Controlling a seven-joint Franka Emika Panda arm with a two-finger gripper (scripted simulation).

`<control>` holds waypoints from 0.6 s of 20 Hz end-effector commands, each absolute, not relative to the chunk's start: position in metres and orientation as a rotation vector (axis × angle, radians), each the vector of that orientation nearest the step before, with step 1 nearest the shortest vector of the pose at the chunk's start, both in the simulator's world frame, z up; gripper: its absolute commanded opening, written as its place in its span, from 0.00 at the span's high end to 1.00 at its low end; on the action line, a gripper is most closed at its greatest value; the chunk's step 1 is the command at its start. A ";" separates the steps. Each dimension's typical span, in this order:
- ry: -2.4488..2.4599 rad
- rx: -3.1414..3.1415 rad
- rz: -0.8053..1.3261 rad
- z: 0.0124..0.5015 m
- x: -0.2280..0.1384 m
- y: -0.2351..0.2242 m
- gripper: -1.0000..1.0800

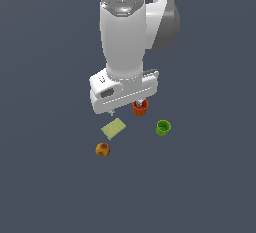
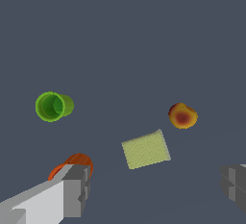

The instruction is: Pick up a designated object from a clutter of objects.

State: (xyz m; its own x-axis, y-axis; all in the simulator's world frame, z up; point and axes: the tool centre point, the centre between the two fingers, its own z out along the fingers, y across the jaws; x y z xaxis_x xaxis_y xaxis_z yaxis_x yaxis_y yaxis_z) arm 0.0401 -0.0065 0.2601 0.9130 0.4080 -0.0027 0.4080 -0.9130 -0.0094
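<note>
Nearest you: apple (image 1: 102, 150) sitting alone on the surface (image 1: 45, 177), near-left of the yellow-green block (image 1: 114, 128) | tool (image 1: 127, 108) wide open, empty, hovering by the orange cup (image 1: 140, 108) | step: approach | next: you'll need to slide over the apple, then drop.

There are four small things in all. One is a round apple (image 1: 102, 150), red and yellow. Two are cups: one orange-red cup (image 1: 140, 108) and one green cup (image 1: 163, 127). One is a flat, pale yellow-green block (image 1: 113, 128). One robot arm (image 1: 124, 42) hangs above them.
</note>
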 end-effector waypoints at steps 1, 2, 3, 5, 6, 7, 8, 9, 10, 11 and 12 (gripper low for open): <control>-0.748 -3.046 0.008 0.251 0.045 -0.013 0.04; -0.784 -3.038 0.009 0.248 0.047 -0.015 0.04; -0.821 -3.030 0.009 0.244 0.049 -0.017 0.04; -0.894 -3.011 0.011 0.237 0.053 -0.022 0.04; -0.930 -3.001 0.011 0.233 0.055 -0.025 0.04; -0.966 -2.991 0.012 0.229 0.057 -0.027 0.04; -1.002 -2.980 0.012 0.226 0.059 -0.029 0.04; -1.038 -2.968 0.013 0.222 0.061 -0.032 0.04; -1.074 -2.956 0.014 0.218 0.062 -0.034 0.04; -1.110 -2.944 0.014 0.214 0.064 -0.037 0.04; -1.145 -2.931 0.015 0.211 0.066 -0.039 0.04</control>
State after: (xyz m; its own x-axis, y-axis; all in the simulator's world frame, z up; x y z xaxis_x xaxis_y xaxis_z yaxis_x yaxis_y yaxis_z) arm 0.0630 -0.0353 0.2164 0.7601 0.6497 -0.0098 0.6497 -0.7602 0.0007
